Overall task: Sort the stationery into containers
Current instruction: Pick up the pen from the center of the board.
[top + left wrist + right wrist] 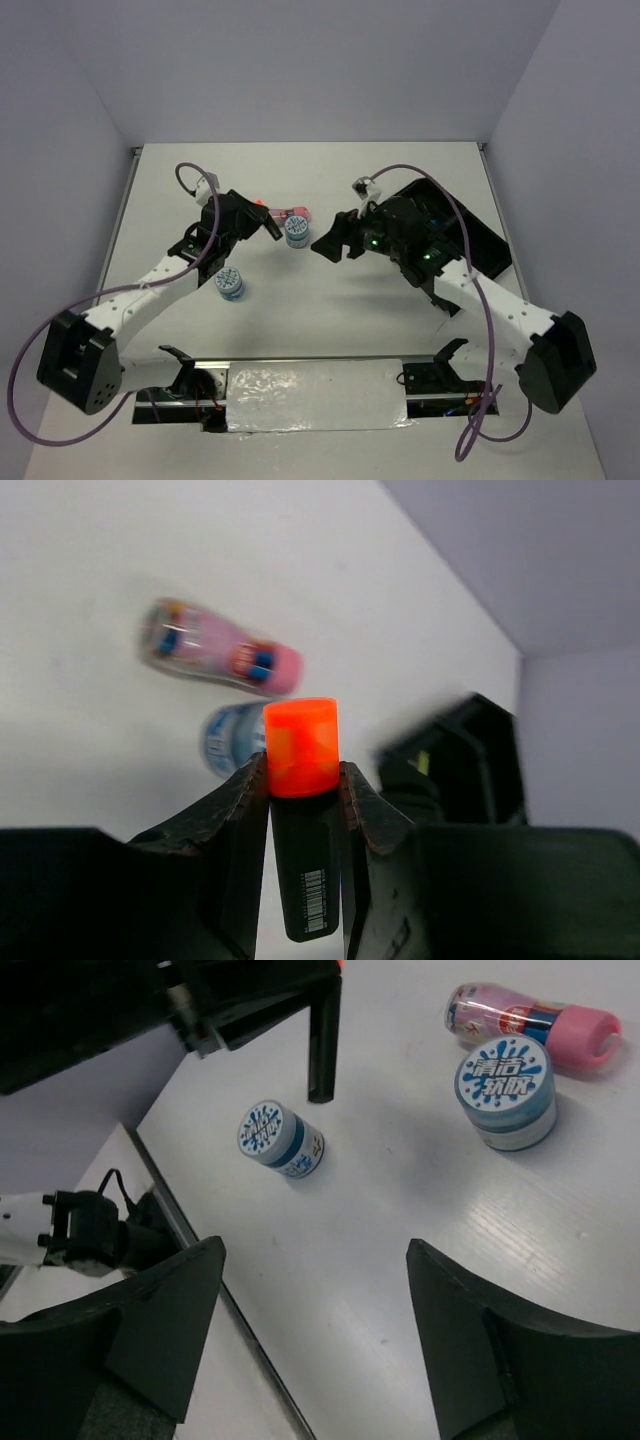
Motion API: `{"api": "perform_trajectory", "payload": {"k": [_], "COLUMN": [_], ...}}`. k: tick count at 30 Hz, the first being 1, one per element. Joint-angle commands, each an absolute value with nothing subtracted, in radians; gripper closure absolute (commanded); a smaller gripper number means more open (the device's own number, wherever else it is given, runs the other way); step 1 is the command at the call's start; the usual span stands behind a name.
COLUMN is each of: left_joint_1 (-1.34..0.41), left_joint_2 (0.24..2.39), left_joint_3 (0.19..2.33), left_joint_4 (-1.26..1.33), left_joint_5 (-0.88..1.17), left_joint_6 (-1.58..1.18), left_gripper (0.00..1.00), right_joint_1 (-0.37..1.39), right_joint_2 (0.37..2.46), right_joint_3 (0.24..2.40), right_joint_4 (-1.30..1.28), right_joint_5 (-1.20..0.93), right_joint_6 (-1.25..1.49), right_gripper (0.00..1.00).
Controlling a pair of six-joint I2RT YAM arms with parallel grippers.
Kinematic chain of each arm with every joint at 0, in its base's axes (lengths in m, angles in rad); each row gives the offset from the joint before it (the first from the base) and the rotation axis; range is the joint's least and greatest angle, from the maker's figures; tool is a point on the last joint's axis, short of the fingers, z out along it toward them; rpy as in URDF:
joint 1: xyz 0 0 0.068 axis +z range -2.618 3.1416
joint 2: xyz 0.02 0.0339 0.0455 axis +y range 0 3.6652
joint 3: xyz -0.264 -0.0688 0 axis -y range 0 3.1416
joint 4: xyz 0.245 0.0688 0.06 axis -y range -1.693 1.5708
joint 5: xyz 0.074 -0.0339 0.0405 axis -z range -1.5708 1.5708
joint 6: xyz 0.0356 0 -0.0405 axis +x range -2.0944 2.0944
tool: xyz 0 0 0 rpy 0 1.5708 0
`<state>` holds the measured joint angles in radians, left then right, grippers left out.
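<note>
While left pincer (303,770) clasps orange-capped marker (300,742), right pincer (315,1260) gapes, both angled inward.

Top camera: we are viewing the table (330,170) from above and behind the arm bases, looking down toward its far edge from well back and taking in the whole surface.

Left wrist camera: we are looking low along the table toward its far right corner, past the left gripper (302,770). The orange-capped marker (300,745) between its fingers is sitting very near the lens.

Right wrist camera: we are looking steeply down and leftward past the right gripper (312,1260), fairly near the surface.

All three views are sharing the pink tube (540,1018) and the blue-white disc (505,1085) just beside it. The black tray (480,240) is showing only from the top and, blurred, from the left wrist.
</note>
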<state>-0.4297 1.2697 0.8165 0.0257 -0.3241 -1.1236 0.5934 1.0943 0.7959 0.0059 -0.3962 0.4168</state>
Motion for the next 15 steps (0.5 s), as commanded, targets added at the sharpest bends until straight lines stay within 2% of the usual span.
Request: {"api": "perform_trajectory", "payload": {"k": [1,4,15], "left_joint_1": [-0.500,-0.549,-0.640], "left_joint_2": [1.175,1.125,1.049], "left_joint_3": [0.799,0.799,0.824], "left_joint_4": [0.140,0.156,0.120], "left_joint_5": [-0.262,-0.215,-0.146], "left_joint_6": [-1.032,-1.020,-1.011], "left_gripper": [1.00,1.00,1.00], "right_joint_1": [0.647,0.681,0.769], "right_joint_2": [1.198,1.250,1.338], "right_joint_3": [0.871,0.893,0.936], "right_joint_4": [0.162,0.221,0.284], "right_joint_5": [-0.289,-0.217,-0.215], "right_joint_6": [0.518,0.561,0.592], "right_gripper": [0.21,0.29,0.36]}}
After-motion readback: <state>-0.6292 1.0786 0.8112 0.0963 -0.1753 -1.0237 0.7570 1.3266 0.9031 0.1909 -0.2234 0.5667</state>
